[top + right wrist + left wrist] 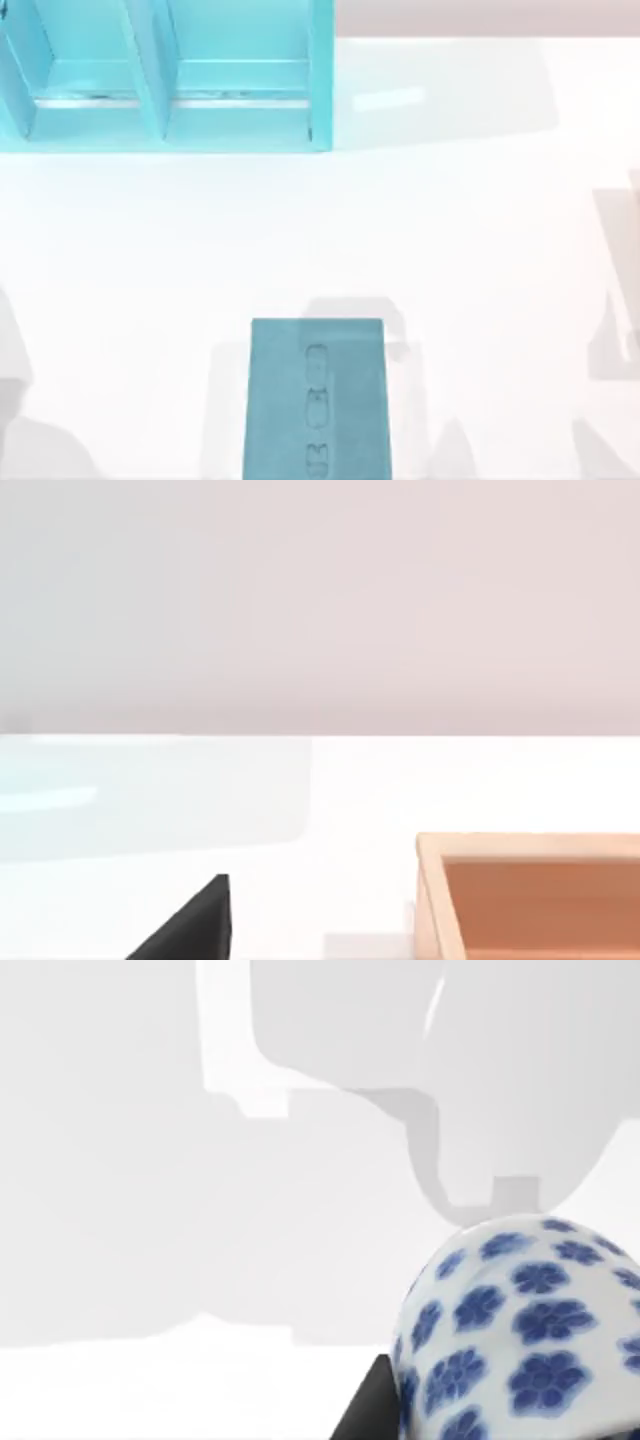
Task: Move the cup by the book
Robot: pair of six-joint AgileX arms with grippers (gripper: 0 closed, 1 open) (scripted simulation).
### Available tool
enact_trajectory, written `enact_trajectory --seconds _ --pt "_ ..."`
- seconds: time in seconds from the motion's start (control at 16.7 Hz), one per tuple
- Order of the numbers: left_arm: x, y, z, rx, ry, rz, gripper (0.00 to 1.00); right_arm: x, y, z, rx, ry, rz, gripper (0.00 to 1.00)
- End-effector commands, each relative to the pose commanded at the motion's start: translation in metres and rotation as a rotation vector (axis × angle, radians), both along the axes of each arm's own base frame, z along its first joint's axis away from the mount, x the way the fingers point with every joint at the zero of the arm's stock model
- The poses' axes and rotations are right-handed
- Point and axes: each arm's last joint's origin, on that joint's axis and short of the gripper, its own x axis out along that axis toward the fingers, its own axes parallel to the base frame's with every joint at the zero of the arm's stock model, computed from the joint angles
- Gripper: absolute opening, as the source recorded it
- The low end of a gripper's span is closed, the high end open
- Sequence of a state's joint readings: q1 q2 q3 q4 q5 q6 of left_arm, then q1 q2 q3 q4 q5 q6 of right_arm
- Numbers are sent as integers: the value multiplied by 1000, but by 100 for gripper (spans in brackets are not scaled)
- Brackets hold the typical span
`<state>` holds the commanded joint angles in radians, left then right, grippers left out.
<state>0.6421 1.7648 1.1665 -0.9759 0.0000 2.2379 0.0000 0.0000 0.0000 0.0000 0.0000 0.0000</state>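
Observation:
The cup (520, 1330), whitish with dark blue flower marks, looms very close in the left wrist view. My left gripper (480, 1430) is shut on it, and one dark finger (365, 1415) presses against its side; the other finger is hidden behind the cup. The book (315, 400), flat and teal-blue with faint lettering, lies at the table's near edge in the middle of the top view. A dark part of my right gripper (190, 925) pokes into the right wrist view, above the white table.
A pale cyan shelf unit (170, 75) with compartments stands at the table's back left. An open wooden box (530, 900) sits close to my right gripper. Arm shadows fall along the left and right edges of the table (480, 230).

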Motion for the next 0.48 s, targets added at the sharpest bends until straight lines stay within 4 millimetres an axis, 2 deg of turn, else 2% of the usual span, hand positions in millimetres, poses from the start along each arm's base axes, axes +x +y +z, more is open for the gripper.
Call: enact_trajectory --seconds 0.18,0.48 --pt "0 -1 16 3 -3 -1 0 0 0 0 0 0 0 100" --pt "0 -2 15 0 -1 3 0 0 0 0 0 0 0 100"
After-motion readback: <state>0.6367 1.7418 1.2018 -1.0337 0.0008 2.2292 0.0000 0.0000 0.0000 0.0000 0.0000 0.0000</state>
